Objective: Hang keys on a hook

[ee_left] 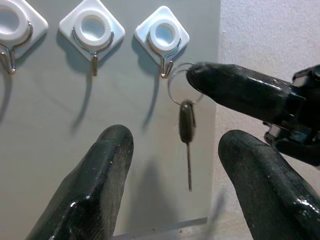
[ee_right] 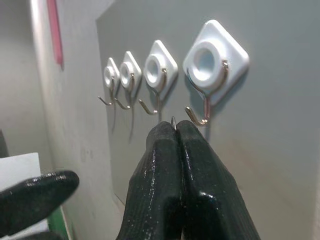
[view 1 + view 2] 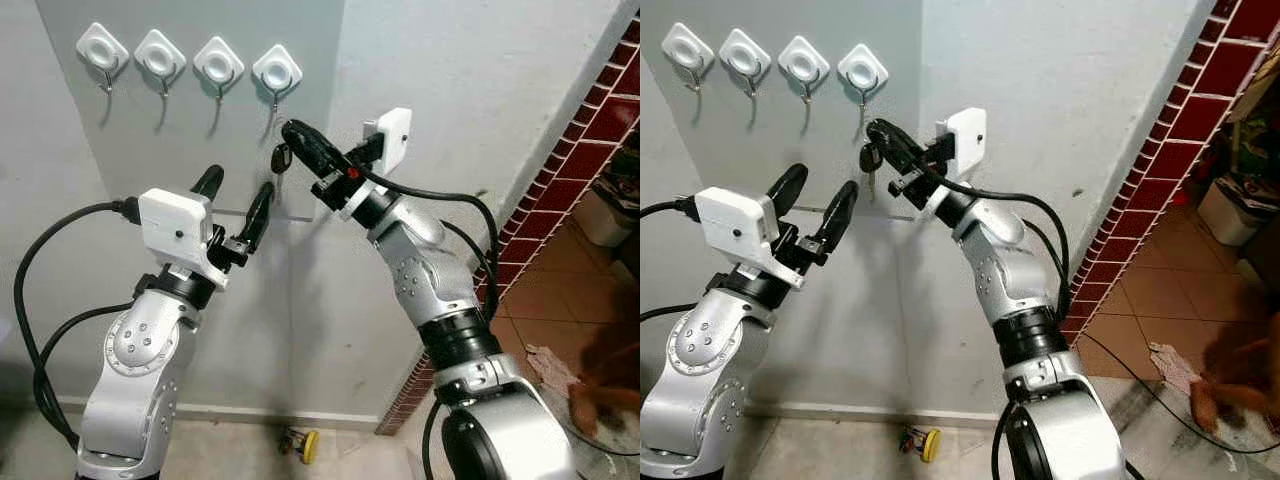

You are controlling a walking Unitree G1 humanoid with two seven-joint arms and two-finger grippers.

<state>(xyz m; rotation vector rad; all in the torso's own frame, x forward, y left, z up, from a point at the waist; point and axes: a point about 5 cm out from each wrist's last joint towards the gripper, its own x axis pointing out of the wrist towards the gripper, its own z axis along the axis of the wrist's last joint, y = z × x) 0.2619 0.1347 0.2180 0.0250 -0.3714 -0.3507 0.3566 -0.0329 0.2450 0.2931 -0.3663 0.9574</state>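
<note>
Four white diamond-shaped hooks sit in a row on a grey wall panel. My right gripper is shut on the ring of a dark key, which hangs straight down. The ring is held just below and beside the metal tip of the rightmost hook; I cannot tell if they touch. In the right wrist view the shut fingers pinch the ring's edge close under that hook. My left gripper stands open lower left of the key, holding nothing.
The other three hooks are bare. A red tiled wall runs along the right. On the floor lie a small yellow object by the wall, a crumpled cloth and a white bin.
</note>
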